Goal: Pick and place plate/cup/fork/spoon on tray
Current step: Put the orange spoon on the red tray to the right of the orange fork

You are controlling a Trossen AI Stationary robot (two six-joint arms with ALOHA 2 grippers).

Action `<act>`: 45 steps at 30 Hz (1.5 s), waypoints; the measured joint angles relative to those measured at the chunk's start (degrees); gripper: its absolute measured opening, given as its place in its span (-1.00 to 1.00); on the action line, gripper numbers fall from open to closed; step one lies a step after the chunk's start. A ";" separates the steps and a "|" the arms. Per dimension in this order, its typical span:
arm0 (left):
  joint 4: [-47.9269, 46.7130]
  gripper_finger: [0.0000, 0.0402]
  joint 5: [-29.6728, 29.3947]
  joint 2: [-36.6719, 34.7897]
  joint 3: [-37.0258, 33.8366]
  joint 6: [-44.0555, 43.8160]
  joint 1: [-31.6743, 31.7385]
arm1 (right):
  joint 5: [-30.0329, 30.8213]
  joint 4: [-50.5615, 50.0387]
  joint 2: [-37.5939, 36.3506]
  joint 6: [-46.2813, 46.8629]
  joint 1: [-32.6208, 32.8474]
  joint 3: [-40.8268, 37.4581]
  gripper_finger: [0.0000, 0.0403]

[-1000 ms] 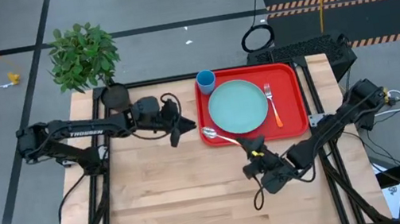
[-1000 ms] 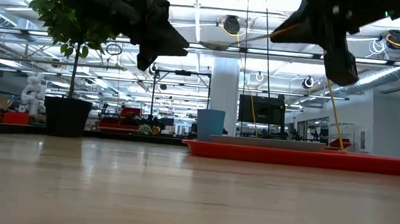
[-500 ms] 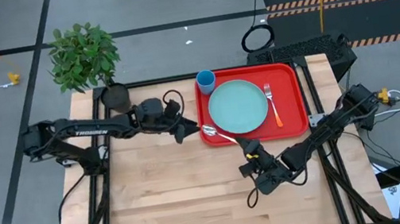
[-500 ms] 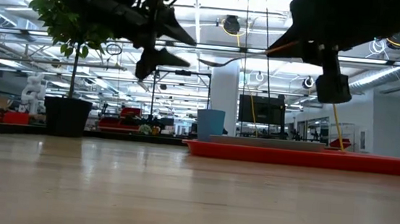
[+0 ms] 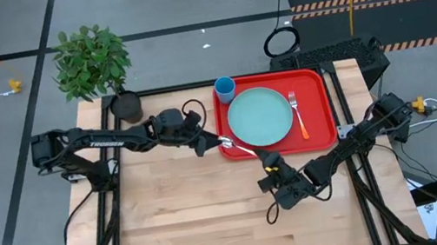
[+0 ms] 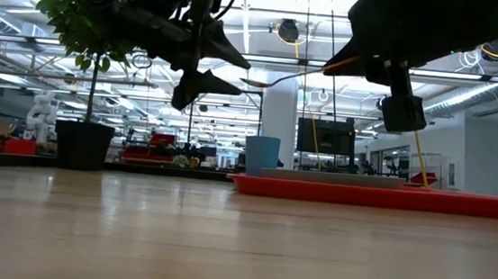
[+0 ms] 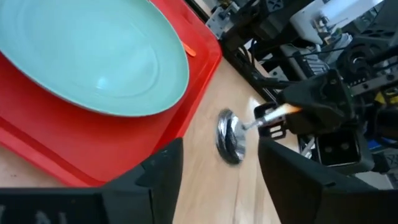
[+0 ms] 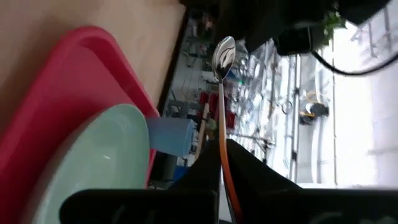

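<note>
The spoon (image 5: 238, 147) is pinched by its orange handle in the right gripper (image 5: 272, 165), held in the air just near of the tray (image 5: 311, 81)'s near-left corner. The left gripper (image 5: 208, 143), fingers spread, is aligned on the bowl. A handover is judged in hand; closing on the bowl is called for next.

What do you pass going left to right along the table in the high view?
plant pot → left gripper → spoon → plate → fork → right rim of the tray.
</note>
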 joint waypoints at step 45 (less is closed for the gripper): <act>8.67 -0.98 0.27 0.07 0.17 4.38 0.10 | -4.09 13.40 -0.04 4.76 -3.49 0.04 -0.48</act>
